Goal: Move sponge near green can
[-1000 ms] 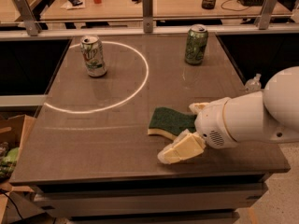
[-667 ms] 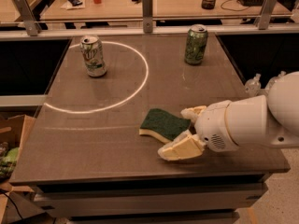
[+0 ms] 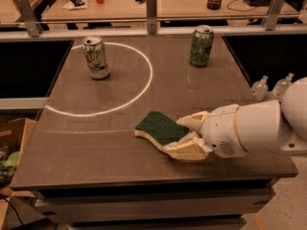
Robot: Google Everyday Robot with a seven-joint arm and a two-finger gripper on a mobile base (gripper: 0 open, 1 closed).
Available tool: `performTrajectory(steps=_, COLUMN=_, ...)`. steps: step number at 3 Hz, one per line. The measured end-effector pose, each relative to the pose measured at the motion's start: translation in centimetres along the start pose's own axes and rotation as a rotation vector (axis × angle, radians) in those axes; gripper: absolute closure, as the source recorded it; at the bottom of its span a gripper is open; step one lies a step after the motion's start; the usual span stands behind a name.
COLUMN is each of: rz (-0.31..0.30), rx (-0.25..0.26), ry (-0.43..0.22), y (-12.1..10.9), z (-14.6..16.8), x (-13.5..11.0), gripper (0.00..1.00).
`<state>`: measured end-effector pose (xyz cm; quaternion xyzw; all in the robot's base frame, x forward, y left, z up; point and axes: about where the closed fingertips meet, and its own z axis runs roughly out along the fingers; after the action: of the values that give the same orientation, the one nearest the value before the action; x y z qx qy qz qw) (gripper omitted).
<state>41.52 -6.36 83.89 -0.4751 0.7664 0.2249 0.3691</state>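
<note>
The sponge (image 3: 158, 127), dark green on top over pale yellow foam, is near the front middle of the table. My gripper (image 3: 187, 135) comes in from the right, and its cream fingers (image 3: 186, 150) are closing on the sponge's right end. The sponge sticks out to the left and looks slightly tilted. The green can (image 3: 201, 46), mottled dark green with a silver top, stands upright at the far right of the table, well beyond the sponge.
A white and silver can with green lettering (image 3: 96, 57) stands at the far left inside a white circle drawn on the table (image 3: 96, 152). Two small clear bottles (image 3: 261, 87) stand off the right edge. A cardboard box (image 3: 12, 147) sits on the floor at left.
The sponge has shifted to the left on the table and shows more of its green top. Both cans are unmoved.
</note>
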Motion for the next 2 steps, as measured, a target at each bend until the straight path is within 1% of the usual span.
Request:
performTrajectory(steps=1, rz=0.007, rx=0.032, ry=0.002, y=-0.2, z=-0.5, x=-0.2, gripper=0.97)
performTrajectory(steps=2, rz=0.038, rx=0.137, ry=0.020, y=-2.0, z=-1.3, x=-0.3, gripper=1.00)
